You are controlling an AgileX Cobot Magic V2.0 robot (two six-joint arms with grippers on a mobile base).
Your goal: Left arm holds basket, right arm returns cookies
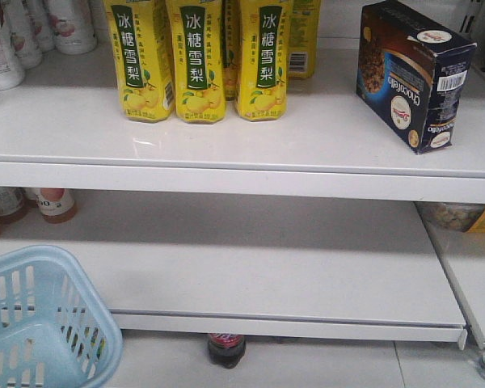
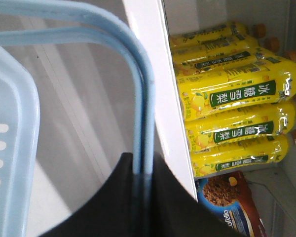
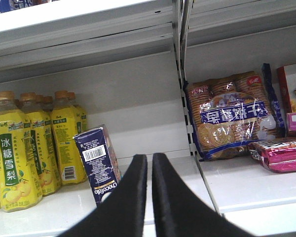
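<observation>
- Nearest, lower left of the front view, one light blue plastic basket (image 1: pixel 40 323) with slotted walls; in the left wrist view its smooth hoop handle (image 2: pixel 140 98) is pinched in the closed left claw (image 2: pixel 143 202).
- Right claw (image 3: pixel 149 197): two matte black fingers nearly together, gripping nothing.
- Farther, on the glossy white upper shelf (image 1: pixel 307 137), one navy-maroon cardboard cookies box (image 1: pixel 412 73) stands tilted, upper right.
- Three yellow pear-drink bottles (image 1: pixel 194 61) front the row, upper centre.

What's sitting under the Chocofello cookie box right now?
The cookie box stands tilted on the white upper shelf, right of the yellow drink bottles. Only bare shelf shows around its base; the patch directly beneath it is covered.
</observation>
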